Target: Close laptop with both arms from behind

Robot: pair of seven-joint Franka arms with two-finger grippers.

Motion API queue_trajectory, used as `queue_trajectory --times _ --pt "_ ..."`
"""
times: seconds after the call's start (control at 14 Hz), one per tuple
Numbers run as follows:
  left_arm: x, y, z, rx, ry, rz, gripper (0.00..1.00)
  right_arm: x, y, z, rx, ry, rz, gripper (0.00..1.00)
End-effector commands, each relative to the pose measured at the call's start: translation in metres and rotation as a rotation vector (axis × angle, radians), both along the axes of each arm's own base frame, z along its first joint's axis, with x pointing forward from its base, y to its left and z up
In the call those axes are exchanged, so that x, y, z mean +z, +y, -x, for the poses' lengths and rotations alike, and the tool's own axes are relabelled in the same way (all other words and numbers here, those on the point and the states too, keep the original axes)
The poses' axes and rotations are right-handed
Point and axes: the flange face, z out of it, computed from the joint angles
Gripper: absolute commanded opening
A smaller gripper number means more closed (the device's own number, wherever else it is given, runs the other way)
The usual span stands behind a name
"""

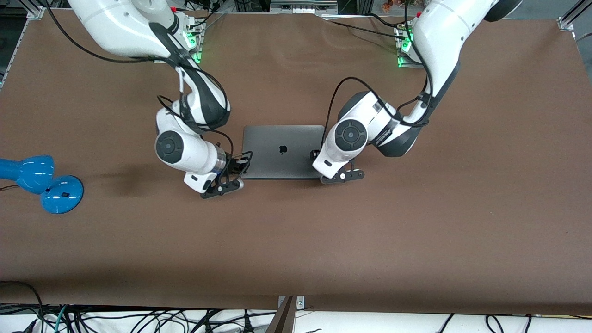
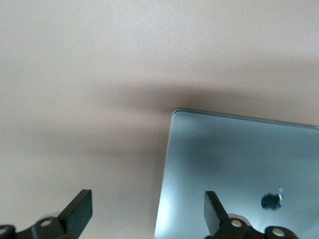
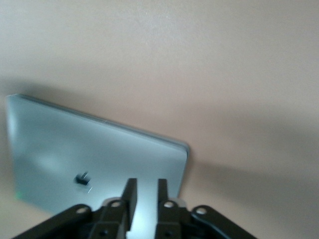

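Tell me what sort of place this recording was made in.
Likely a robotics lab bench: two white arms bolted along a brown-covered table, aluminium framing at its corners, loose cables below its edge. On it lie a closed laptop and a blue desk lamp.

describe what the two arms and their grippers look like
Both the left arm and the right arm are glossy white with rounded segments, dark grey-black joint sections and round black discs on the wrist joints. Loose black cables loop along each. Green lights glow at their bases. The left gripper and right gripper are small, black, two-fingered, with angular fingers.
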Motion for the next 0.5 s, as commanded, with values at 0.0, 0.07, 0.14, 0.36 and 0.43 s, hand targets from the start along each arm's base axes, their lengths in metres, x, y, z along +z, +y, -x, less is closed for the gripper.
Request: queue_trajectory --times 0.0,0.07,0.14,0.36,0.43 --pt "0.039 0.022 0.025 -0.052 -0.043 -0.051 1.00 0.067 -0.030 0.002 -0.046 0.052 0.023 0.63" --pt "0.054 0.032 0.029 -0.063 -0.061 -0.058 1.00 0.084 -0.044 0.003 -0.052 0.055 0.038 0.67" --pt "0.070 0.044 0.033 -0.099 -0.082 -0.060 1.00 0.104 -0.056 0.003 -0.060 0.042 0.050 0.71" --pt "0.112 0.082 0.033 -0.128 -0.111 -0.070 1.00 0.169 -0.103 0.010 -0.114 0.003 0.099 0.92" --pt "0.126 0.097 0.032 -0.161 -0.102 -0.081 1.00 0.191 -0.123 0.009 -0.143 -0.022 0.111 0.98"
